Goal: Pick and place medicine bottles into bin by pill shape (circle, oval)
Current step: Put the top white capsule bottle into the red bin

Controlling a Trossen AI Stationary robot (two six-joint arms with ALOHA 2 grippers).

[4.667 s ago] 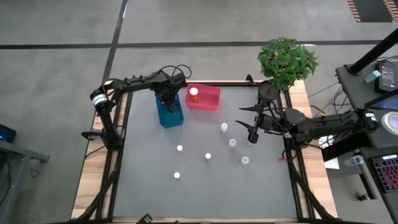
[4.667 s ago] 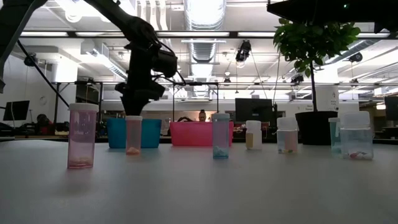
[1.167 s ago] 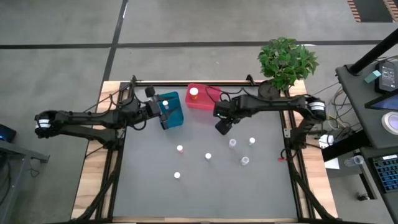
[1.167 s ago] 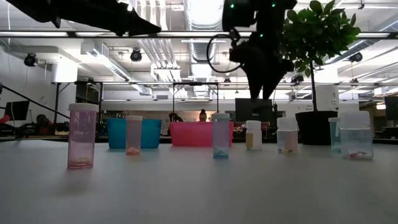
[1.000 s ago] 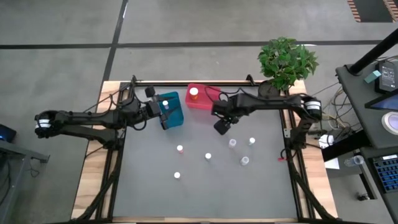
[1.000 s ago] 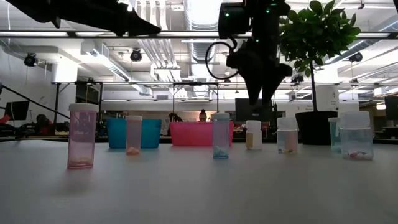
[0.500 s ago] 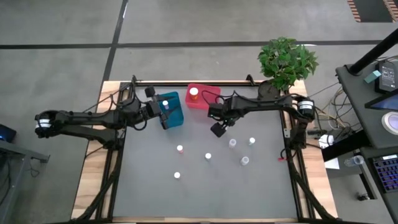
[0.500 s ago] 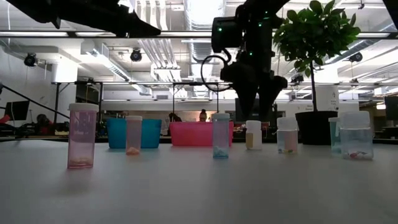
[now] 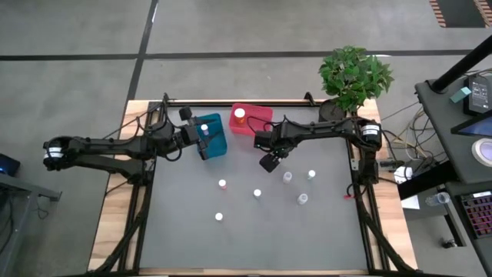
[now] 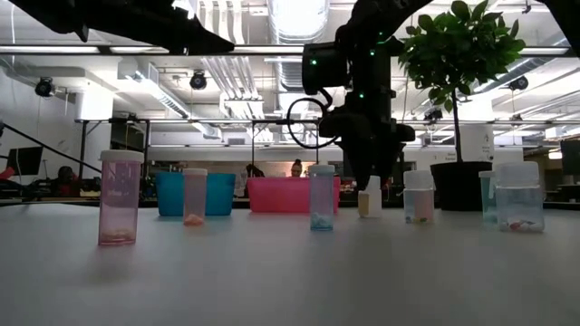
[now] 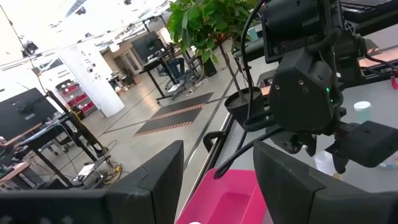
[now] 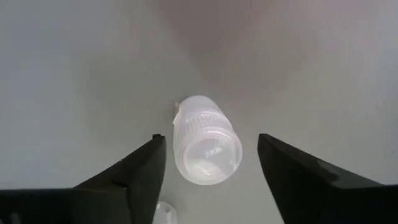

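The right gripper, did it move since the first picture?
Yes. The right gripper was near the table's right edge, by the plant. Now it hangs open over a bottle just below the pink bin.

Potted plant [image 9: 355, 75]: green, leafy, dark pot; standing at the table's far corner, behind and to the right of the right claw [image 9: 268, 162].
Table [image 9: 231, 238]: grey top, wooden edges; lying directly under the claw.
Desk [image 9: 470, 96]: carrying screens; standing well to the claw's right, off the table.
Person [image 10: 295, 168]: showing far behind the claw, in the room.
Ceiling lights [image 10: 294, 14]: glowing above it.
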